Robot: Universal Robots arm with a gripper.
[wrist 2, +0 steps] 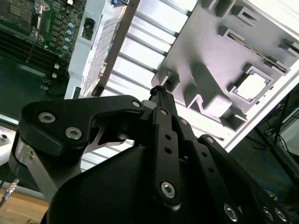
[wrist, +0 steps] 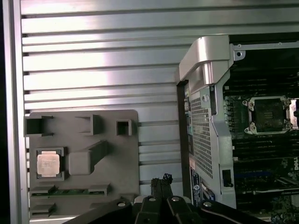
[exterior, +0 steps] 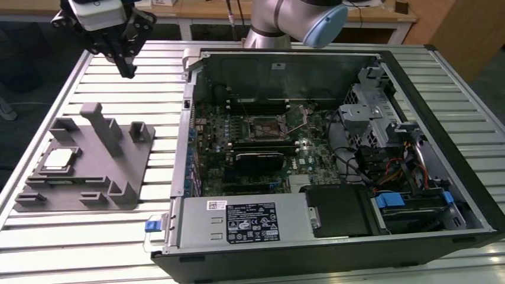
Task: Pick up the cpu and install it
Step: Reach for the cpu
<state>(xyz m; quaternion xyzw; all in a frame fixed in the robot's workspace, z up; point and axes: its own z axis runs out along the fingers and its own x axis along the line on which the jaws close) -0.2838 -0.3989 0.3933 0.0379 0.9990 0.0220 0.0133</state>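
On the slatted metal table (exterior: 162, 89), to the exterior view's left of the open computer case (exterior: 284, 74), there's a grey holder tray (exterior: 130, 157). The cpu (exterior: 60, 160) sits flat in one of its square pockets, shiny side up. The gripper (exterior: 126, 72) hangs in the air over the far part of the table, well apart from the cpu, its fingers pinched together with nothing between them.

The exterior view gives you the whole case. The socket (exterior: 264, 125) is mid-board, there's a labelled grey metal box (exterior: 245, 222) along the near edge, and cables are on the exterior view's right. The first wrist view looks straight down instead, so the cpu (wrist: 48, 163) and the socket's (wrist: 268, 114) dark exposed middle show square-on. The second wrist view looks along the closed fingertips (wrist 2: 159, 93) toward the tray, with the cpu (wrist 2: 252, 86) a bright square past them.
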